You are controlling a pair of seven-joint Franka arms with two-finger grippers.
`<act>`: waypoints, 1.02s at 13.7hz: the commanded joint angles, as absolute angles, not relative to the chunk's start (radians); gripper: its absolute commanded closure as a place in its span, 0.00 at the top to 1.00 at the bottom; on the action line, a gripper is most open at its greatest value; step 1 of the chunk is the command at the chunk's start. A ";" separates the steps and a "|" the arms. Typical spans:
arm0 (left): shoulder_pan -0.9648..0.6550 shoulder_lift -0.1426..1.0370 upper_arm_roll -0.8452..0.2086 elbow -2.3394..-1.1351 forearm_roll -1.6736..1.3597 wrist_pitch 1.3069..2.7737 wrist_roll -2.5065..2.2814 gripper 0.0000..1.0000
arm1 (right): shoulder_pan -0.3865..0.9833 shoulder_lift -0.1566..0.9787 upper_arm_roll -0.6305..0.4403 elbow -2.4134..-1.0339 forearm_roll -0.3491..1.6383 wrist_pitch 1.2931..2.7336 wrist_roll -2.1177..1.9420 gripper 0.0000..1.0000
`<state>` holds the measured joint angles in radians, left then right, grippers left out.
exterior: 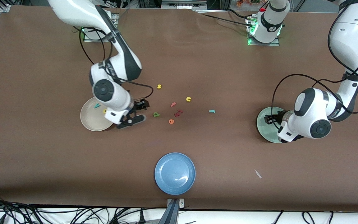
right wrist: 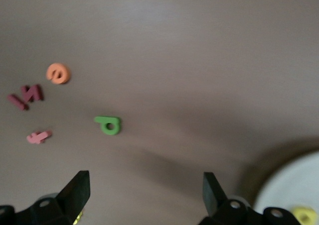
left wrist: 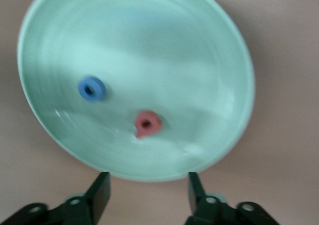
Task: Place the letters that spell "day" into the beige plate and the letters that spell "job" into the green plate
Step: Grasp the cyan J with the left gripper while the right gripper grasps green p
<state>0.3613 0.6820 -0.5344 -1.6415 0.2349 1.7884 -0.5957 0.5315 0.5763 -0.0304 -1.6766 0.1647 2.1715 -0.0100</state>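
Brown table covering is filling most of the front view, and I'm watching both arms working at opposite ends of it. My right gripper is hovering just beside the beige plate, on the side toward the letter cluster; its fingers are standing wide apart with nothing between them. Inside that plate I'm seeing the teal y and the yellow a, partly tucked under the wrist. The green d is sitting on the bare table, near the open fingers, apart from them.

My left gripper is hanging over the green plate at the left arm's end. Its fingers are parted with nothing held. In the plate the blue o and the salmon b are lying near each other, not touching.

I'm seeing the teal j lying alone on the table between the cluster and the green plate. In the cluster: the yellow s, the yellow u, the salmon f, the dark red pieces and the orange e. The blue plate is sitting nearer the front camera than everything else.
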 commanded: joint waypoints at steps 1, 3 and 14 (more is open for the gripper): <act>0.359 0.643 -0.632 -1.646 0.235 1.755 -0.806 0.99 | 0.537 0.672 -0.023 -1.609 0.152 2.192 -0.171 1.00; 0.330 0.644 -0.676 -1.637 0.236 1.779 -1.045 0.99 | 0.563 0.699 -0.020 -1.605 0.140 2.197 -0.318 1.00; 0.115 0.727 -0.655 -1.790 0.466 2.298 -2.038 0.97 | 0.618 0.732 0.014 -1.605 -0.026 2.332 -0.812 0.94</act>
